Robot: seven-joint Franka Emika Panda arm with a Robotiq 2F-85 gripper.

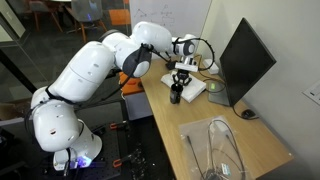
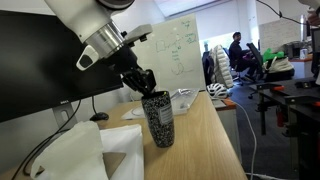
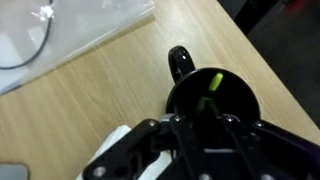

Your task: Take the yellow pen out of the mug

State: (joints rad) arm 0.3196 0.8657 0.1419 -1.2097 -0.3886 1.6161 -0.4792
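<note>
Your gripper (image 2: 143, 84) sits right over the mug (image 2: 158, 122); it's partly open. The yellow pen (image 3: 213, 80) stands inside the mug, which is upright on the worktop (image 2: 205, 140).

Black mug (image 2: 157, 120) upright on desk (image 2: 205, 135); yellow pen (image 3: 212, 82) standing inside.

A pale wooden bench (image 2: 205, 140) stands in a bright open office. A whiteboard (image 2: 175, 55) is at twelve o'clock and a dark monitor (image 2: 40, 70) at nine.
</note>
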